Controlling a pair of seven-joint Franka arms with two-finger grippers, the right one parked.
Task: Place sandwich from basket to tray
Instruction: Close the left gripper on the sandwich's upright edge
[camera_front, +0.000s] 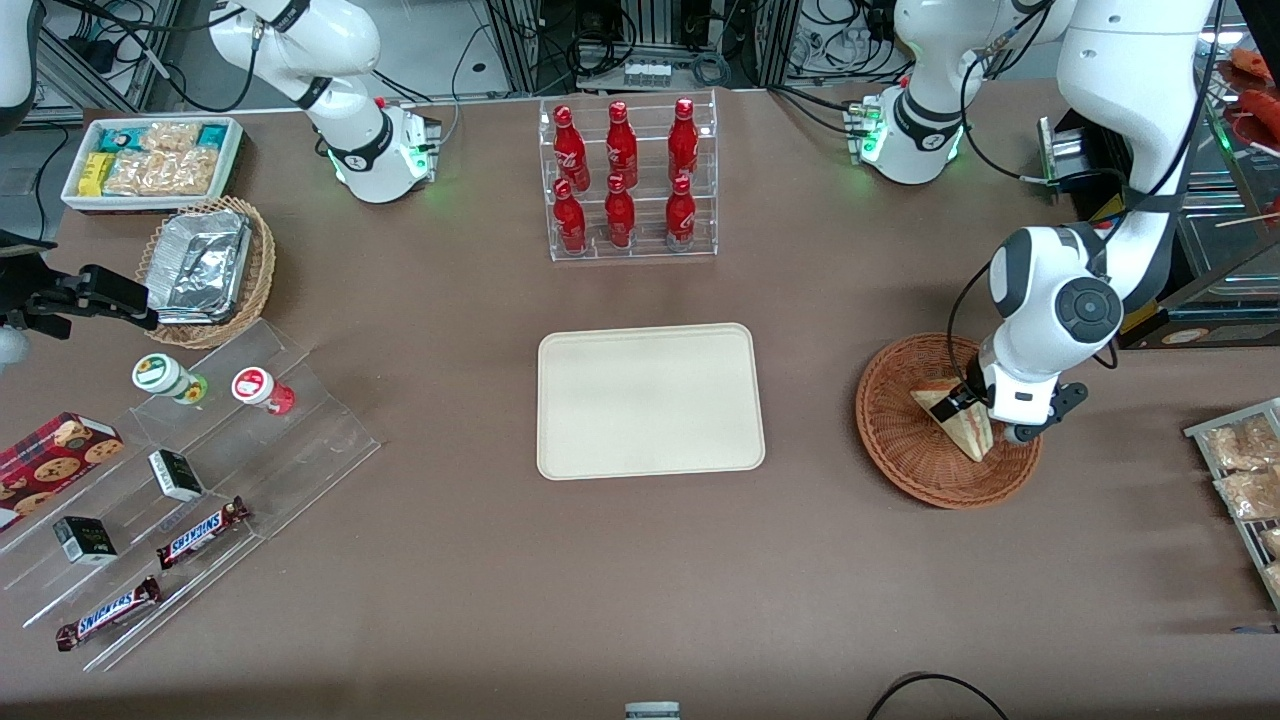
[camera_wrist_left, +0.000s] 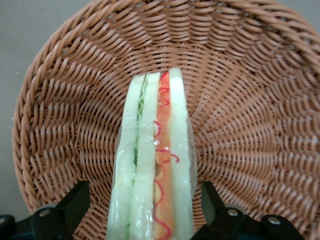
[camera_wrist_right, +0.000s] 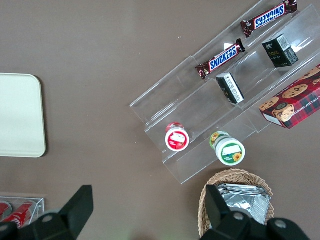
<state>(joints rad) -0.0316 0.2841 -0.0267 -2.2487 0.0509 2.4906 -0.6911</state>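
Note:
The sandwich (camera_front: 950, 412), a wedge of pale bread with red, orange and green layers, stands on edge in the reddish-brown wicker basket (camera_front: 900, 445). My left gripper (camera_front: 978, 412) is down in the basket, straddling the sandwich. In the left wrist view the gripper (camera_wrist_left: 145, 200) is open: one black finger (camera_wrist_left: 75, 200) stands on each side of the wrapped sandwich (camera_wrist_left: 155, 150), with a gap of basket weave (camera_wrist_left: 240, 100) showing between pad and bread. The cream tray (camera_front: 650, 400) lies flat beside the basket, toward the parked arm's end, with nothing on it.
A clear rack of red bottles (camera_front: 628, 180) stands farther from the camera than the tray. Toward the parked arm's end are a white snack bin (camera_front: 150, 160), a tan basket with foil (camera_front: 205, 270) and an acrylic stand with candy bars (camera_front: 190, 470). Bagged snacks (camera_front: 1245, 470) lie at the working arm's end.

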